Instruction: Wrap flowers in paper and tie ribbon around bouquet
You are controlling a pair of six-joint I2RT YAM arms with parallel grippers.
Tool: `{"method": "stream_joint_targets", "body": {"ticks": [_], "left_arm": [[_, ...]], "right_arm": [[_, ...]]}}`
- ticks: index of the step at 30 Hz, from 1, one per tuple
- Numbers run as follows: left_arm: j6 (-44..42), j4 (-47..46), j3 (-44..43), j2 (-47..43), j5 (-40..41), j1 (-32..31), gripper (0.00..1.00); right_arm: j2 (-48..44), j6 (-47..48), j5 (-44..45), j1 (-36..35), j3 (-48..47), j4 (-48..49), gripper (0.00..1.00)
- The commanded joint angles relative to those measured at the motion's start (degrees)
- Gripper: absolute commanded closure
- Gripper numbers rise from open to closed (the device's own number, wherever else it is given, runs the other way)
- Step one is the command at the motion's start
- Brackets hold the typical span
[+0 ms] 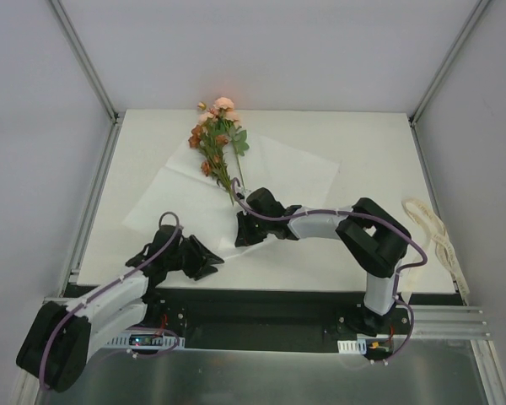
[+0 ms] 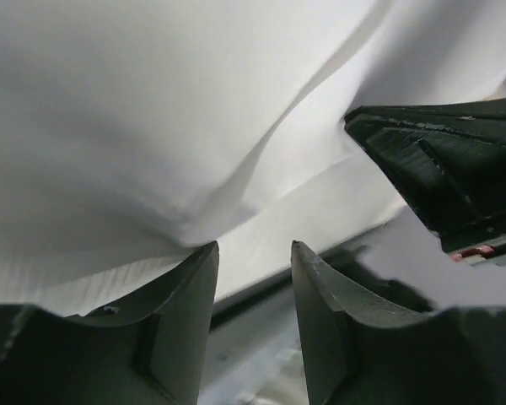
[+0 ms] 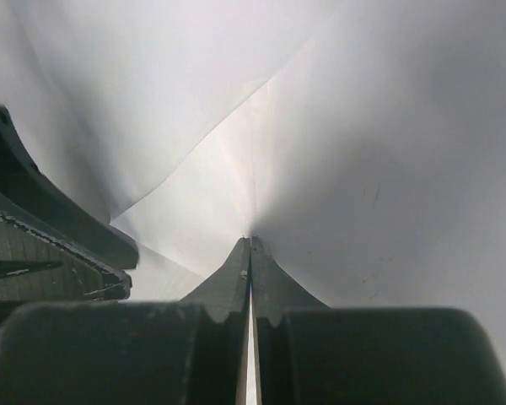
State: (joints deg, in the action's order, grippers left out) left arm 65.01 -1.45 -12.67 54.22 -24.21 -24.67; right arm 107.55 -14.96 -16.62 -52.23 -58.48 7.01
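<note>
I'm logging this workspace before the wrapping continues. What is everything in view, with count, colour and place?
bunch of artificial flowers: one, pink, peach and orange with green stems, lying on the paper, far middle
thin white paper sheet: one, white, spread over the table's centre, creased near the arms
flat ribbon strip: one, cream, along the table's right edge
flat table: one, white, under everything
left pincer: one, black, open at the paper's near edge
right pincer: one, black, shut on the paper by the stem ends

Flowers (image 1: 217, 139) on paper (image 1: 287, 173), ribbon (image 1: 434, 232) far right
</note>
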Motion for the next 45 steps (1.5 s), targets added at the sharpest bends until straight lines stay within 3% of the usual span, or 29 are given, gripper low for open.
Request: {"method": "stream_joint_targets", "body": {"ticks": [1,8,18,26,34,42,45], "left_arm": [[27.5,3.6,11.7,-11.5,4.9,0.1,0.59],[38.6,12.1,14.1,-21.4,14.3,0.1,0.55],[39.5,16.2,7.3,-9.5,14.2,-2.1,0.6],[42.4,18.7,8.1,-12.5,15.4,-5.8,0.51],[45.5,19.4,9.2,-11.9,22.2,-6.0,0.52],[43.3,19.5,5.5,-6.1,23.6,-6.0,0.63],[42.7,19.4,5.4,-5.4,25.3,-6.0,0.73]], "right_arm": [[1.1,1.4,1.1,-0.3,0.7,-0.9,0.99],[-0.1,1.8,0.9,-0.4,1.6,-0.2,0.99],[-0.2,2.0,1.3,-0.6,1.0,-0.7,0.99],[0.3,2.0,1.3,-0.6,0.7,-0.9,0.99],[0.7,1.9,1.3,-0.7,0.6,-0.9,0.99],[1.0,1.8,1.0,-0.9,-0.1,-0.8,0.99],[0.9,1.7,1.1,-0.9,0.0,-0.9,0.99]]}}
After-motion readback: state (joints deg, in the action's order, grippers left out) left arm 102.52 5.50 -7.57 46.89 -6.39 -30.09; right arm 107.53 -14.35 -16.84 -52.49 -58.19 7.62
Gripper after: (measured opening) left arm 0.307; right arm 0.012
